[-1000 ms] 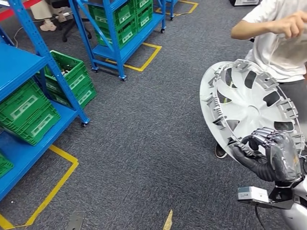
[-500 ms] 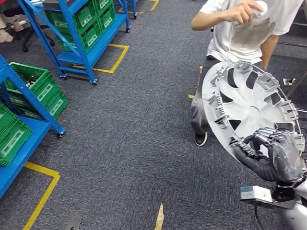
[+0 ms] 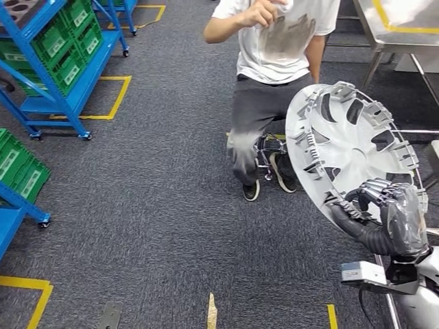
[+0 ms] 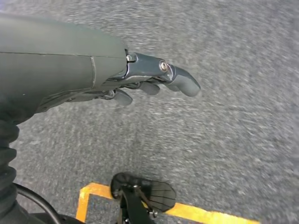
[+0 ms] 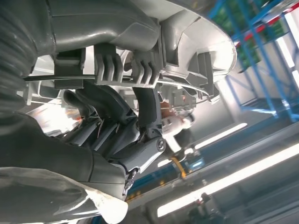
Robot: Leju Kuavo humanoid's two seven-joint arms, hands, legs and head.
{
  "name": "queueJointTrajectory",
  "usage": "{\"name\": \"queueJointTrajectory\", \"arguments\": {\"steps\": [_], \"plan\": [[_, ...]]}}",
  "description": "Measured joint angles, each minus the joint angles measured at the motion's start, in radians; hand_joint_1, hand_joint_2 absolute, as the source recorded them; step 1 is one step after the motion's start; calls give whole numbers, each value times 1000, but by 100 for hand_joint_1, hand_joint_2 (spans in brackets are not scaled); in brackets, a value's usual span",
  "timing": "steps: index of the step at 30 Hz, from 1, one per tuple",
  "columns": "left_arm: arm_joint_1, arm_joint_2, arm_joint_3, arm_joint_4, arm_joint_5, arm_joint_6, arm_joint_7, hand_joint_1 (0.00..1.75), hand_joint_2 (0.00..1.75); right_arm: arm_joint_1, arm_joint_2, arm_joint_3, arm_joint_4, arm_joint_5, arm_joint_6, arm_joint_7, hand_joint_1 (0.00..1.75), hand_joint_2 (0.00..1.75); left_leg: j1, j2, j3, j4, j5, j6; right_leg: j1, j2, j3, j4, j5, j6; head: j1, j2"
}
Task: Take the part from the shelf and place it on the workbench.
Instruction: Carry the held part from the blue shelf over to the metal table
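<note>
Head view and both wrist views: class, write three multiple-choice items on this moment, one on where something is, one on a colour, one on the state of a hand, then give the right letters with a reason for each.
1. Where is the person?
A. seated on a low stool just beyond the wheel cover
B. seated on the blue shelf
C. standing on the steel workbench

2. What colour are the crates on the blue shelf?
A. red
B. green
C. white

3. What is the left hand doing?
A. gripping the wheel cover
B. holding a crate
C. holding nothing, fingers stretched out over the carpet

Answers:
1 A: the head view shows the person seated on a low stool behind the silver wheel cover, with the workbench off to the side.
2 B: the crates are plainly green.
3 C: the left wrist view shows bare fingers above grey carpet; it is the right hand that grips the cover's rim.
</note>
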Motion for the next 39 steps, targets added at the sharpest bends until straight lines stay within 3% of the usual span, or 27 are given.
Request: {"name": "queueJointTrajectory", "arguments": {"steps": [1, 2, 3, 4, 6, 7, 8, 9, 11, 15, 16, 18, 20, 22, 24, 26, 27, 29, 31, 33, 35, 37, 39], "plan": [[0, 1, 0, 0, 0, 0, 0, 0, 175, -1, 2, 0, 1, 0, 0, 0, 175, 175, 0, -15, 10, -26, 3, 0, -2, 12, -5, 0, 3, 5, 0, 0], [0, 1, 0, 0, 0, 0, 0, 0, 175, -1, 3, 0, 1, 0, 0, 0, 175, 175, -1, -13, 13, -34, -1, -1, -5, 26, -10, -1, 6, 11, -1, 0], [-1, 0, 0, 0, -1, 0, 0, 0, 175, 1, 4, -1, 2, -1, -1, 0, 175, 175, -1, -1, 16, -43, -1, -2, -7, 37, -14, -3, 10, 17, -2, 0], [-2, 0, 0, 0, -1, 0, 0, 0, 175, 3, 5, -2, 2, -2, -2, -2, 175, 175, 0, 13, 19, -50, 3, 0, -7, 29, -20, -1, 9, 21, -2, 0], [-3, -1, 0, 0, -1, 1, 0, 0, 175, 5, 6, -4, 2, -4, -10, -10, 175, 175, 4, 43, 25, -67, 12, 5, -2, -29, -50, 48, -24, 27, 3, 0], [-2, -1, 0, 0, -1, 1, -1, 0, 175, 7, 9, -5, 2, -5, -17, -16, 175, 175, 4, 58, 27, -70, 14, 7, -1, -68, -77, 102, -53, 30, 4, 0], [-1, -1, 0, 0, -1, 1, -1, 0, 175, 10, 12, -5, 1, -6, -25, -22, 175, 175, 3, 72, 26, -71, 13, 9, -3, -92, -108, 168, -85, 34, 6, 0], [1, -1, 0, 0, -1, 1, -2, 0, 175, 15, 17, -5, 1, -6, -32, -26, 175, 175, 3, 88, 26, -70, 12, 9, -6, -104, -137, 229, -107, 39, 6, 0], [2, -2, 0, 0, -1, 0, -4, 0, 175, 22, 23, -5, 1, -6, -40, -30, 175, 175, 4, 116, 27, -70, 9, 6, -13, -113, -156, 273, -110, 49, 6, 0], [1, -2, 0, 0, -1, 0, -5, 0, 175, 23, 25, -6, 1, -6, -44, -31, 175, 175, 6, 134, 28, -70, 6, 3, -18, -118, -139, 241, -83, 55, 6, 0], [1, -2, 0, 0, -1, 1, -6, 0, 175, 23, 26, -6, 1, -6, -45, -31, 175, 175, 7, 139, 29, -69, 5, 1, -19, -123, -120, 208, -67, 56, 6, 0], [0, -2, 1, 0, -2, 2, -10, 0, 175, 26, 36, -10, -1, -2, -55, -35, 175, 175, 3, 171, 37, -62, -7, -15, -15, -156, -48, 85, -31, 48, 6, 0], [-3, -2, 2, 0, -2, 4, -13, 0, 175, 31, 50, -15, -5, 1, -69, -39, 175, 175, 2, 200, 46, -52, -24, -35, -10, -168, 3, -3, -12, 28, 5, 0], [-5, -2, 2, 0, -5, 5, -13, 0, 175, 35, 60, -20, -9, -2, -81, -42, 175, 175, 10, 158, 32, -7, -61, -44, -11, -141, 4, -3, -11, 13, 3, 0], [-3, -3, 3, 0, -8, 6, -13, 0, 175, 35, 74, -23, -13, -5, -94, -46, 175, 175, 13, 101, -23, 117, -125, -46, -10, -115, 5, -3, -11, 4, -1, 0], [1, -4, 3, 0, -9, 6, -13, 0, 175, 37, 86, -25, -15, -6, -101, -49, 175, 175, 12, 84, -81, 231, -159, -42, -7, -85, 5, -3, -11, 0, -2, 0], [2, -4, 3, 0, -9, 6, -13, 0, 175, 37, 90, -26, -15, -6, -103, -50, 175, 175, 11, 82, -92, 242, -148, -37, -5, -69, 6, -3, -11, 0, -2, 0], [2, -5, 3, 0, -9, 7, -15, 0, 175, 37, 98, -29, -16, -10, -107, -50, 175, 175, 7, 65, -64, 153, -73, -25, -3, -36, 9, -3, -10, -1, -2, 0], [2, -4, 5, 0, -10, 8, -17, 0, 175, 38, 106, -32, -16, -19, -110, -50, 175, 175, 5, 13, -16, 28, -8, -14, -5, -7, 8, -2, -9, 2, -1, 0], [1, -4, 9, 0, -10, 9, -18, 0, 175, 41, 114, -35, -18, -33, -113, -51, 175, 175, 5, -17, 5, -27, 2, -10, -9, 18, -1, -2, -4, 11, -3, 0], [-1, -5, 15, 0, -6, 13, -21, 0, 175, 48, 119, -41, -22, -45, -115, -53, 175, 175, 7, 4, 10, -43, 2, -8, -14, 36, -13, -5, 2, 24, -5, 0], [-3, -7, 24, 0, 2, 21, -29, 0, 175, 51, 121, -46, -26, -49, -115, -53, 175, 175, 10, 32, 14, -60, 10, -1, -9, -6, -32, 18, -18, 32, -1, 0], [-2, -8, 34, 0, 9, 26, -34, 0, 175, 52, 125, -48, -28, -51, -116, -54, 175, 175, 9, 62, 17, -68, 14, 3, -6, -78, -78, 116, -74, 38, 4, 0]]}}
